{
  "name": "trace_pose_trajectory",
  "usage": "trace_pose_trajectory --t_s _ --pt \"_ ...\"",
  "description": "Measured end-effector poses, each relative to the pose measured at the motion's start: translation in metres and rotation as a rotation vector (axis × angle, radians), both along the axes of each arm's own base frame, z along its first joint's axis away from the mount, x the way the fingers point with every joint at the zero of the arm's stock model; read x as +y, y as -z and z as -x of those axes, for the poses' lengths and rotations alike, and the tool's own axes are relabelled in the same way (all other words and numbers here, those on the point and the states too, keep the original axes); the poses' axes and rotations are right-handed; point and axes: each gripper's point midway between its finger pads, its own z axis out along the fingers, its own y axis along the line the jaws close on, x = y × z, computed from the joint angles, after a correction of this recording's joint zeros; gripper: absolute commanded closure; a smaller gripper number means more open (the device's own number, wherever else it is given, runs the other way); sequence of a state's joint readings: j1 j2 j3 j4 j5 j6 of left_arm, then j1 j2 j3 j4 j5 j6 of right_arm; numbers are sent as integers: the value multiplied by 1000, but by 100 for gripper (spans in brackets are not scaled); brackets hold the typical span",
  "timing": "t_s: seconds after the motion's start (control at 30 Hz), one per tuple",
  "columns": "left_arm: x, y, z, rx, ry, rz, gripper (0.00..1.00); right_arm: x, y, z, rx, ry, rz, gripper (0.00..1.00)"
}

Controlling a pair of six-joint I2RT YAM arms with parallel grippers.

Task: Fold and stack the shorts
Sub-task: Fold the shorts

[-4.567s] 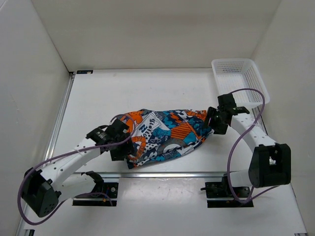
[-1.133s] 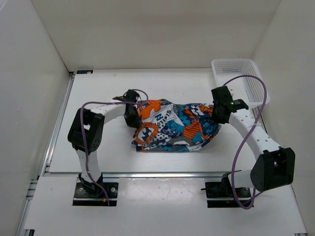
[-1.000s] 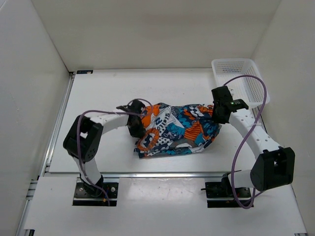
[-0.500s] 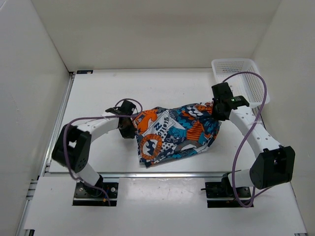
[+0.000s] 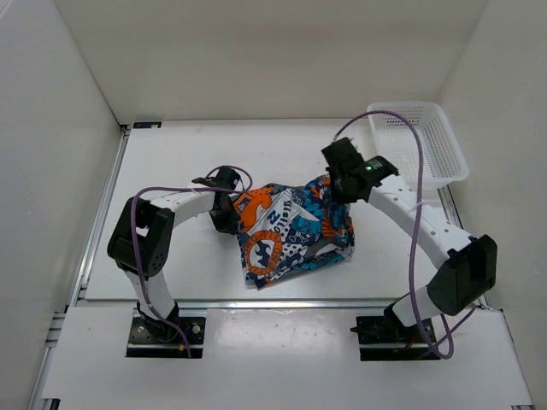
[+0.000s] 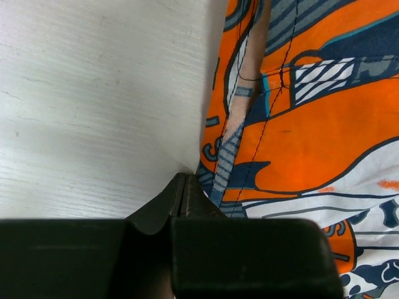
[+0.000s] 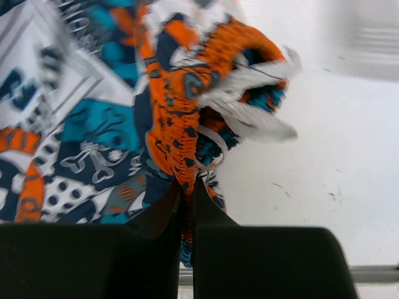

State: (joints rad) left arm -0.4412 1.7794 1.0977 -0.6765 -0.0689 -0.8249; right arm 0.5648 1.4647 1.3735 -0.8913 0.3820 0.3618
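Note:
The shorts, printed in orange, teal, white and black, lie bunched mid-table. My left gripper sits low at their left edge. In the left wrist view its fingertips meet at the hem, so the gripper is shut on the cloth. My right gripper is above the shorts' upper right corner, shut on the gathered orange waistband, which runs down between the gripper's fingers. A white drawstring hangs loose beside it. That end of the shorts is lifted and pulled leftward.
A white mesh basket stands at the table's back right corner, right of my right arm. White walls close in the table on three sides. A metal rail runs along the near edge.
My right gripper has carried the waistband end left and away from the basket, so the shorts are narrower and more bunched. The left gripper has stayed near the left edge, shifting clearly and coming down closer to the table.

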Motion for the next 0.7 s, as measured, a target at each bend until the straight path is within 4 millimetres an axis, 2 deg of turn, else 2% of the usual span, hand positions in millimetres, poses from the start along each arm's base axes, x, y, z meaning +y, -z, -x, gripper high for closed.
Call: trace_pose_trajectory --t_s 0.23,0.4,0.53,0.7 --pt "0 0 0 0 6 -1 90 95 -1 25 26 -211 12 100" --pt "0 0 0 -1 8 -1 90 156 11 49 49 -338 32 100" --pt "1 0 0 0 3 2 90 187 26 61 73 -400 64 100" --pt "11 0 -2 -2 -27 14 90 202 31 62 77 -419 79 100"
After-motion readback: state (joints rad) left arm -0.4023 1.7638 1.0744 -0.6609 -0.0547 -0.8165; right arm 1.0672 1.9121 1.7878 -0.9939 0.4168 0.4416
